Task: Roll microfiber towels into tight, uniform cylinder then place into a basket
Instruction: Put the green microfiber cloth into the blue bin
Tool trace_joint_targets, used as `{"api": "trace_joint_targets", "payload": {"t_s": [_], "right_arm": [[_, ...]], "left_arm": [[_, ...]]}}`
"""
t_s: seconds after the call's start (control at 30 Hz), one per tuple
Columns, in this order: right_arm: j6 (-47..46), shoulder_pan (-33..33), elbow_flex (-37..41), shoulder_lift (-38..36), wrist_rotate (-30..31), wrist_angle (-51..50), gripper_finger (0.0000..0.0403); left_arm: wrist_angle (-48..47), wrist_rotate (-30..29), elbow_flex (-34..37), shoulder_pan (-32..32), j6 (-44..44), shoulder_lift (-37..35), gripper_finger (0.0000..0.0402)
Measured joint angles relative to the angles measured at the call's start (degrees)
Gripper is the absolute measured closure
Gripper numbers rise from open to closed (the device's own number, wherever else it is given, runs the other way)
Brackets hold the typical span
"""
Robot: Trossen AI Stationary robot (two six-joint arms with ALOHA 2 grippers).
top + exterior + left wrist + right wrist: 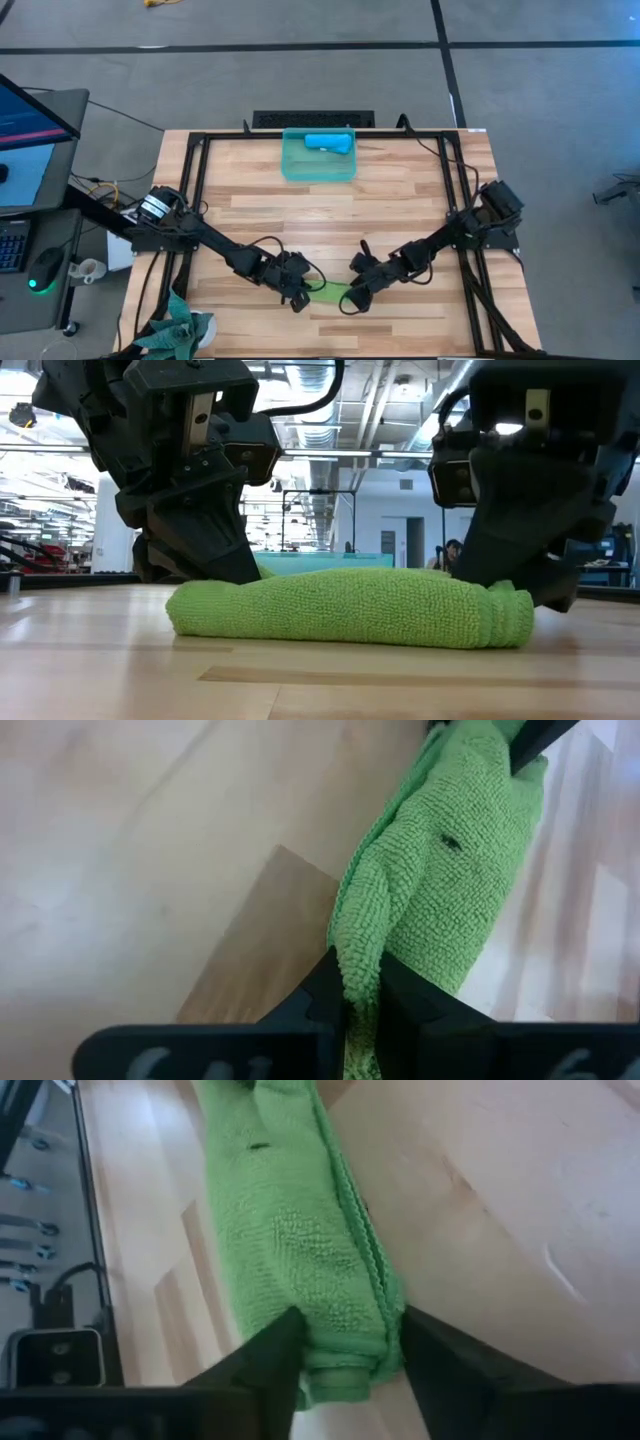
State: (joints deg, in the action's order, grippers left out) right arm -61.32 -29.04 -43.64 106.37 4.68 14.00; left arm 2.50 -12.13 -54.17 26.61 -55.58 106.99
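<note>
A lime green microfiber towel (328,291) lies rolled into a cylinder on the wooden table near its front edge, its underside on the wood (350,608). My left gripper (298,297) is shut on the roll's left end. My right gripper (350,298) stands open at the roll's right end (345,1370), one finger on each side of it. At the far middle stands the see-through teal basket (292,168), and a rolled sky-blue towel (328,142) lies inside it. My left gripper pinches a fold of cloth at the roll's left end (358,982) between its two fingers, coming in slanting down from the table's left. The roll lies on the table and stretches away from the fingers. My right gripper's fingers (272,1352) stand close against both sides of the roll's right end; I cannot tell whether they touch it.
Black frame rails (195,200) run along the table's left, right and far sides. A dark teal-green plant stands at the near left corner. A side desk with a monitor (30,125) and a mouse (45,268) stands left of the table.
</note>
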Motion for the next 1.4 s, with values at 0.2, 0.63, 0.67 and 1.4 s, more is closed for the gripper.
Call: {"api": "trace_joint_targets", "payload": {"t_s": [0.2, 0.63, 0.67, 1.4], "right_arm": [[3.96, 0.11, 0.26, 0.51, -1.73, 1.1, 0.0301], [11.18, 1.21, 0.28, 0.28, -5.23, 2.58, 0.0368], [12.11, 1.11, 0.3, -0.18, -5.19, 2.41, 0.0373], [22.96, 0.75, 0.52, -15.89, -1.53, -9.43, 0.038]], "left_arm": [[-0.07, -4.87, 0.0, 0.02, 2.22, 0.01, 0.0384], [-0.06, -6.14, 0.02, 0.02, 3.94, -0.23, 0.0384], [-0.09, -6.15, 0.02, 0.02, 3.93, -0.49, 0.0384], [-14.71, -7.64, -11.49, -0.37, 16.43, -2.54, 0.0384]]}}
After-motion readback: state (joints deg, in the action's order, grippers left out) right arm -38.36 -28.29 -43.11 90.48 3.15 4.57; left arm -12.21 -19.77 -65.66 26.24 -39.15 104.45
